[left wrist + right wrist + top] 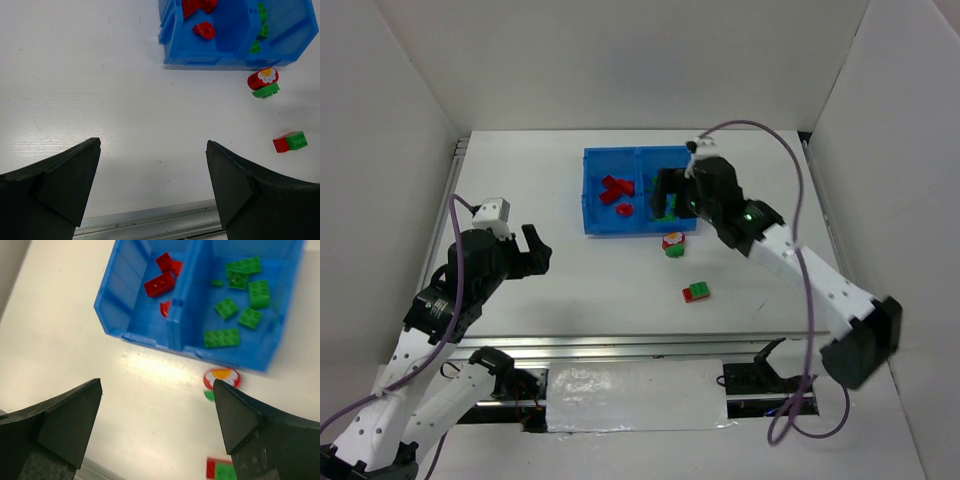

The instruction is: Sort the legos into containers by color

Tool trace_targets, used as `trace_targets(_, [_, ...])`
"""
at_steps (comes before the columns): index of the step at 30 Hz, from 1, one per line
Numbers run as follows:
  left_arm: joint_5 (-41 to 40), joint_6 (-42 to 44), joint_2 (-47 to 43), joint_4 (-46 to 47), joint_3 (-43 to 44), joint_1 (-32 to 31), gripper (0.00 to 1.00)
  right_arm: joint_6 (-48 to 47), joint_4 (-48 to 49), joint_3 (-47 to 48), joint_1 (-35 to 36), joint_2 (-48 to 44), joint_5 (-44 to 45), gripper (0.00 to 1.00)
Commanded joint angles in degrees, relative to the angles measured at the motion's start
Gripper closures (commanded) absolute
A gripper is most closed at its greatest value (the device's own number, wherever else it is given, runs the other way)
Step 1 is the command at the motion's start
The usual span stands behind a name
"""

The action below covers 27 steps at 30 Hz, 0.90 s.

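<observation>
Blue tray (588,195), 2 compartments: red bricks (615,190) in the left one, green bricks (226,307) in the right; 2 mixed pieces on the table (520,180): daisy-print red round piece on a green base (673,243) just beside the front wall, red-green joined pair (697,292) nearer the arms; left gripper (152,150) spread wide, empty, over the table left of the tray; right gripper (157,387) spread wide, empty, above the tray.

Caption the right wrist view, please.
Open right pincer facing blue tray, red bricks and green bricks in separate compartments.
</observation>
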Motion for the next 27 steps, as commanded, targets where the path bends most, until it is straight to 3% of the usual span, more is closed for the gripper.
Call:
trace_targets(1, [1.11,0.02,-0.49,1.64,-0.18,0.49,0.0,0.56,0.11,-13.17,-1.43,-8.64,4.98,0.0])
trace_targets(7, [1.9,0.2,-0.76,2.17,-0.45,0.49,0.0,7.75,-3.06,-24.95,-3.19,-11.56,6.57,0.0])
trace_targets(18, [3.05,0.37,-0.05,2.26,-0.63,0.4,0.0,5.04,0.71,-30.06,-3.19,-4.72,-0.28,0.01])
trace_targets(27, [3.31,0.55,0.21,2.26,-0.54,0.4,0.0,10.49,-3.77,-31.47,-3.1,-3.04,-0.19,0.18])
